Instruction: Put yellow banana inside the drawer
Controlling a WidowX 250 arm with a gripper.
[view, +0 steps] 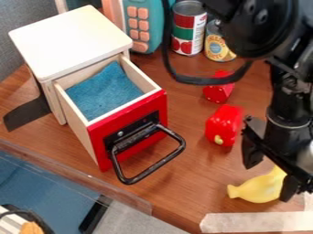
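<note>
Yellow banana [256, 188] lies on a wooden table [177, 196] at the black gripper [269, 177], its fingers spread apart; the red-fronted drawer [96, 148] stands open, well apart from the tool.

2 cans [186, 27] — nr teal keypad toy [156, 23]

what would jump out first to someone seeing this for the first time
Probably the bright red front of the open drawer, left of centre, with a blue cloth lying inside. Next, the black gripper hanging down at the right, its fingers apart over the yellow banana near the table's front edge. Between them, a shiny red toy also catches the eye.
</note>
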